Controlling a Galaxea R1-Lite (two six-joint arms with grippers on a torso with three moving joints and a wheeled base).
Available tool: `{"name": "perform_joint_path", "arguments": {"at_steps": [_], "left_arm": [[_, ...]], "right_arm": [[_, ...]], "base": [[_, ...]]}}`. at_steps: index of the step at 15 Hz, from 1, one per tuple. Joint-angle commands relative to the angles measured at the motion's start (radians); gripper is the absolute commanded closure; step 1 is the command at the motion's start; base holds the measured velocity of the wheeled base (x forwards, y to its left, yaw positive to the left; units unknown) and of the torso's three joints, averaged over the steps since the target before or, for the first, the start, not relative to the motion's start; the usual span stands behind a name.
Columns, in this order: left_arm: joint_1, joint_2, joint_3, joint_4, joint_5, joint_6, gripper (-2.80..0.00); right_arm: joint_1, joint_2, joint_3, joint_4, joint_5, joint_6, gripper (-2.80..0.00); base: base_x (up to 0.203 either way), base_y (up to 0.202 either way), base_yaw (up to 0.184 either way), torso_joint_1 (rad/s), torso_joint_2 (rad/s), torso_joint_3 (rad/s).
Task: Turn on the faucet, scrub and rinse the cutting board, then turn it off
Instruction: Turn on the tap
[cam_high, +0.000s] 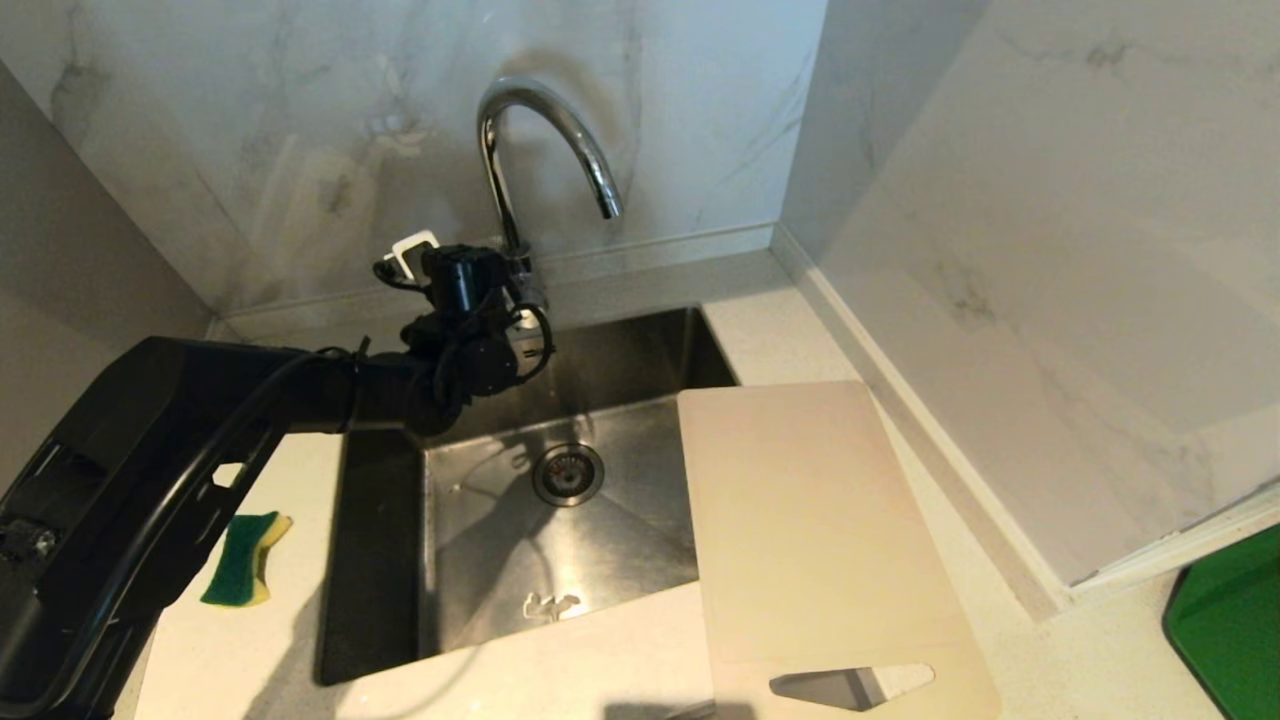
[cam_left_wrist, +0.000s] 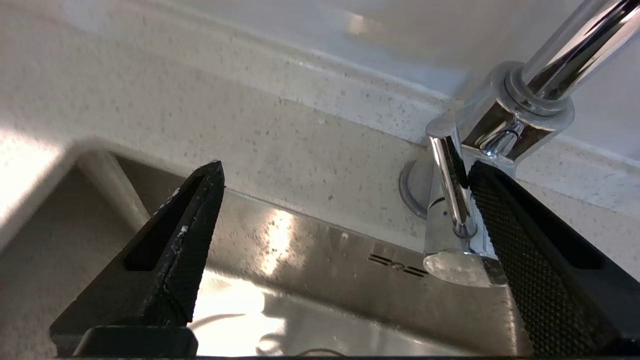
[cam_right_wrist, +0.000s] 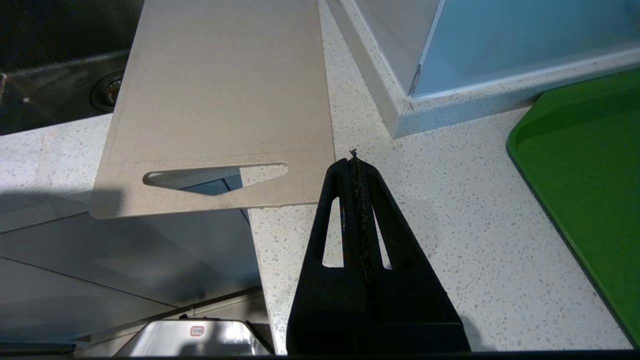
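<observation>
Left gripper (cam_left_wrist: 345, 175) spread wide beside faucet (cam_left_wrist: 500, 125) lever; right gripper (cam_right_wrist: 356, 160) closed, empty, near cutting board (cam_right_wrist: 220, 90).

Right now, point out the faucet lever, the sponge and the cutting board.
faucet lever (cam_left_wrist: 452, 187), left wrist view, middle of the thin chrome stem.
sponge (cam_high: 243, 558), head view, green top face.
cutting board (cam_high: 800, 520), head view, middle of its flat face.

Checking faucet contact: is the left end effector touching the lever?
Cannot tell: left wrist view shows one finger right beside the faucet lever, no plain gap.
</observation>
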Motion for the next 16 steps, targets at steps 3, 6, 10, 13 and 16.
{"name": "perform_joint_path", "arguments": {"at_steps": [3,6,10,13,16], "left_arm": [[0.007,0.022,0.001,-0.051,0.009,0.039,-2.80],[0.005,0.020,0.003,-0.041,0.009,0.037,-2.80],[0.008,0.008,0.008,0.078,0.018,-0.016,-2.80],[0.005,-0.008,0.008,0.183,0.012,-0.084,-2.80],[0.000,-0.010,0.008,0.265,0.007,-0.132,-2.80]], "right_arm": [[0.000,0.000,0.000,-0.001,0.000,0.000,0.00],[0.000,0.000,0.000,-0.001,0.000,0.000,0.00],[0.000,0.000,0.000,-0.001,0.000,0.000,0.00],[0.000,0.000,0.000,-0.001,0.000,0.000,0.00],[0.000,0.000,0.000,-0.001,0.000,0.000,0.00]], "base": [[0.000,0.000,0.000,0.000,0.00,0.000],[0.000,0.000,0.000,0.000,0.00,0.000],[0.000,0.000,0.000,0.000,0.00,0.000],[0.000,0.000,0.000,0.000,0.00,0.000],[0.000,0.000,0.000,0.000,0.00,0.000]]}}
